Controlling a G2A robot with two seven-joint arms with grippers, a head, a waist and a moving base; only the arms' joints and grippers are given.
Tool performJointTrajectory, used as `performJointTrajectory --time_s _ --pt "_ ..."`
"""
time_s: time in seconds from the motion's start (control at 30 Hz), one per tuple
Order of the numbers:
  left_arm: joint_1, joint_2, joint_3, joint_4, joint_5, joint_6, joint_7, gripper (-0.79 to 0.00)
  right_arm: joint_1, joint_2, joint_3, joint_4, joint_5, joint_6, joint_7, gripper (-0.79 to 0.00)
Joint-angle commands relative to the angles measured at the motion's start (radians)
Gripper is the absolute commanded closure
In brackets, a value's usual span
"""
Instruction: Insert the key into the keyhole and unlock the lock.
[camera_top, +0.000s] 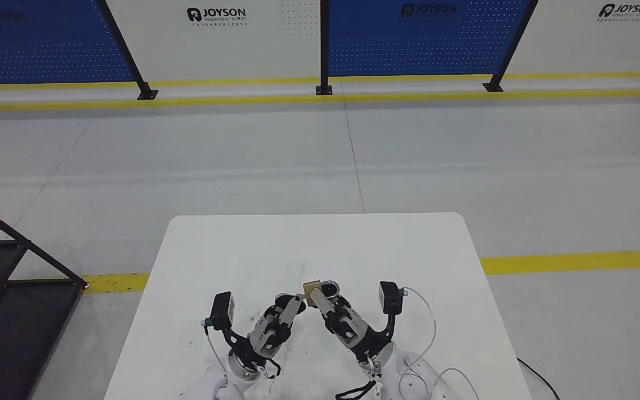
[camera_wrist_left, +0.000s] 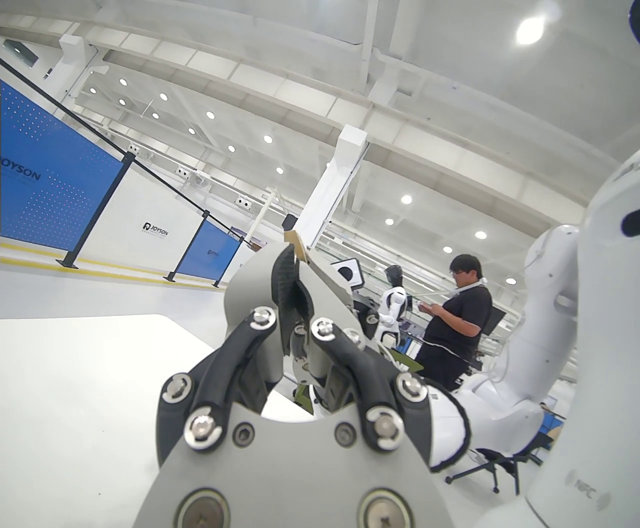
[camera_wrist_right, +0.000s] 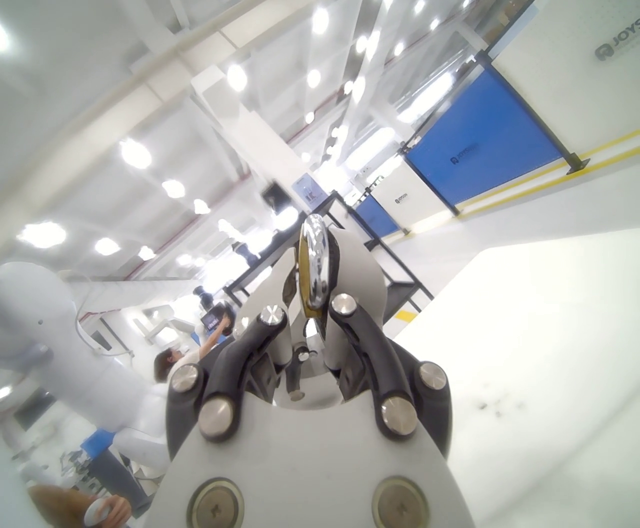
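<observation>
Left gripper (camera_wrist_left: 294, 267): fingers together, pinching a small brass key (camera_wrist_left: 299, 246), whose end sticks out past the pads. Right gripper (camera_wrist_right: 320, 252): clamped on the lock (camera_wrist_right: 312, 280), brass body between the fingers, chrome shackle facing the wrist camera. Top view: both grippers meet tip to tip over the white table (camera_top: 250, 250), close to its near edge, about mid-width. The lock is at the meeting point, just beside the left tips. Can't tell if the key is in the keyhole. Dark specks (camera_wrist_right: 490, 405) on the tabletop near the left arm.
</observation>
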Motion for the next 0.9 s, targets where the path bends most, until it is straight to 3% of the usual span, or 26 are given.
performJointTrajectory --time_s 0.0,0.53,0.87 --pt "0.0 -0.001 0.0 0.005 0.048 0.026 0.026 0.0 -0.005 0.002 0.003 -0.007 0.002 0.004 0.006 0.0" --pt "-0.039 0.001 0.065 0.085 0.32 0.271 0.27 0.0 -0.048 0.017 0.031 -0.061 0.012 0.07 0.058 0.0" --pt "-0.075 -0.003 0.092 0.154 0.404 0.4 0.384 0.0 -0.061 0.019 0.03 -0.079 -0.023 0.107 0.039 0.0"
